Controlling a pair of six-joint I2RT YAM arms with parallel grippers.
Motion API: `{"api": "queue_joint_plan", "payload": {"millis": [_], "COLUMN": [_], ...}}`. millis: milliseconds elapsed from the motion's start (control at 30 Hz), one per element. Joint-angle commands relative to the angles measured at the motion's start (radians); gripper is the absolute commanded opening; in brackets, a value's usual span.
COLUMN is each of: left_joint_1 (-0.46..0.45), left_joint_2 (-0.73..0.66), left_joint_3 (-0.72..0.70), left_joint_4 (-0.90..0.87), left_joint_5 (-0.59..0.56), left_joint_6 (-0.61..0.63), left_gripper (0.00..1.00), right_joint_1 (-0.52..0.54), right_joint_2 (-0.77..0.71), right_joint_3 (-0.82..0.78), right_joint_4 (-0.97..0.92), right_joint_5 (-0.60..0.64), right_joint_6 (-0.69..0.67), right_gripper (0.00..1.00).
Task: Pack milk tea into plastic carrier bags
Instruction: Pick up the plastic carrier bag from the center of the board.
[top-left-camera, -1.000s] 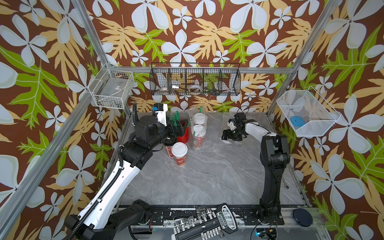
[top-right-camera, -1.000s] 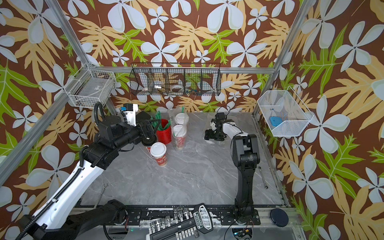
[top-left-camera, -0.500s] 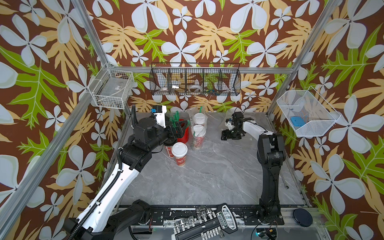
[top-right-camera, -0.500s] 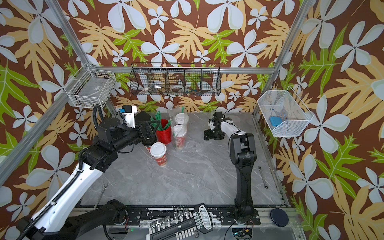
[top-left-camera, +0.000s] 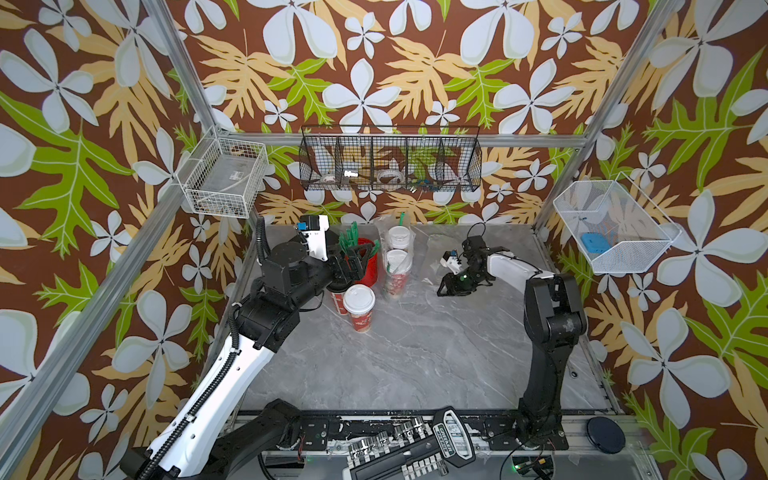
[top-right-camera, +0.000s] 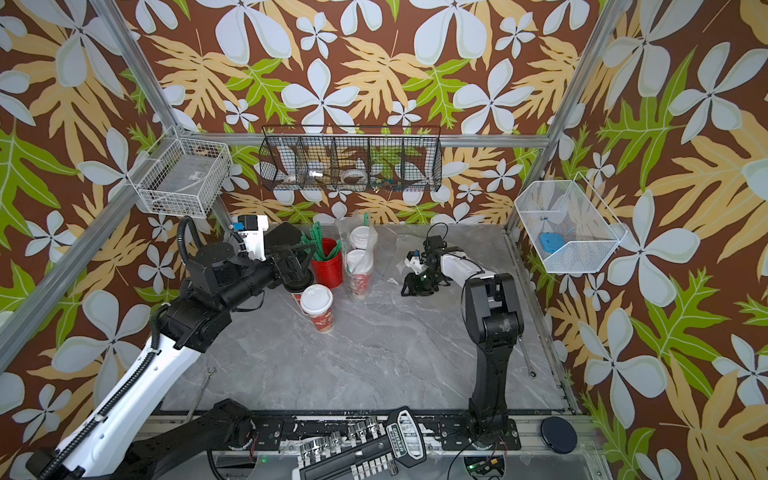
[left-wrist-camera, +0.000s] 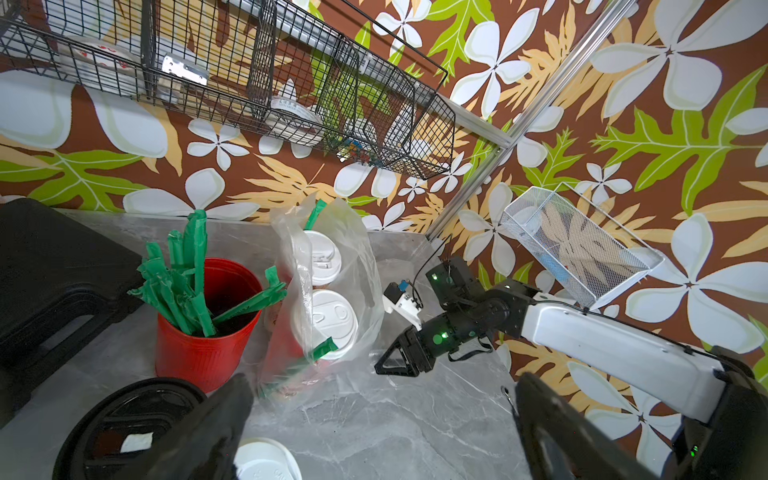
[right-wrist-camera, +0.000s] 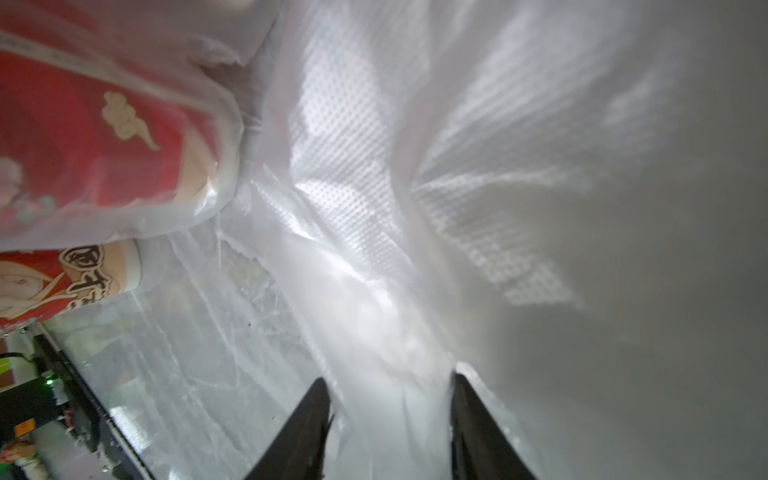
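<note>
The right gripper (right-wrist-camera: 388, 374) lies low on the table (top-left-camera: 415, 353). Its fingers (right-wrist-camera: 311, 415) stand partly apart, and a bunch of thin clear film is between them. This film belongs to the empty carrier bag (right-wrist-camera: 353, 187), which lies flat on the table just beside the filled one. Whether the jaws already pinch the film or only surround it cannot be told from the pictures.

The left gripper (left-wrist-camera: 384, 386) has its jaws spread wide and holds nothing. It hangs above the black-lid cup (left-wrist-camera: 124, 424) and the loose white-lid cup (top-left-camera: 359, 303), which stand close together near the red cup of green straws (left-wrist-camera: 208, 332).

Just beyond them stands the filled bag (left-wrist-camera: 357, 266), upright, with two white-lid cups (left-wrist-camera: 328, 257) inside, one behind the other, and green straws among them.

So the task seems about half done: one bag is packed, and two cups of milk tea wait outside. The step in hand is most likely to take hold of the second bag. The next move calls for a firm pinch on one layer of the film only, then a lift that opens the mouth. If both layers are caught, the bag will probably stay shut. After that the left arm can bring a cup, gripping it on the paper side and not on the lid.
</note>
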Motion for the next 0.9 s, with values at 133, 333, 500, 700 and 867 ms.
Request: {"api": "queue_joint_plan", "payload": {"millis": [133, 333, 500, 700, 867], "left_joint_1": [0.001, 0.001, -0.014, -0.117, -0.193], "left_joint_2": [-0.037, -0.112, -0.253, -0.455, -0.59], "left_joint_3": [-0.039, -0.137, -0.325, -0.529, -0.68], "left_joint_4": [0.05, 0.053, 0.107, 0.106, 0.111], "left_joint_5": [0.007, 0.057, 0.128, 0.078, 0.061], "left_joint_6": [-0.015, -0.055, -0.16, -0.273, -0.378], "left_gripper": [1.0, 0.99, 0.95, 0.93, 0.9], "right_joint_1": [0.051, 0.098, 0.142, 0.187, 0.193], "right_joint_2": [-0.19, -0.35, -0.466, -0.571, -0.673], "right_joint_3": [-0.202, -0.347, -0.421, -0.468, -0.522], "right_joint_4": [0.036, 0.084, 0.143, 0.216, 0.311], "right_joint_5": [-0.042, -0.087, -0.121, -0.115, -0.103], "right_joint_6": [0.083, 0.17, 0.265, 0.387, 0.499], "right_gripper": [0.27, 0.19, 0.17, 0.14, 0.13]}}
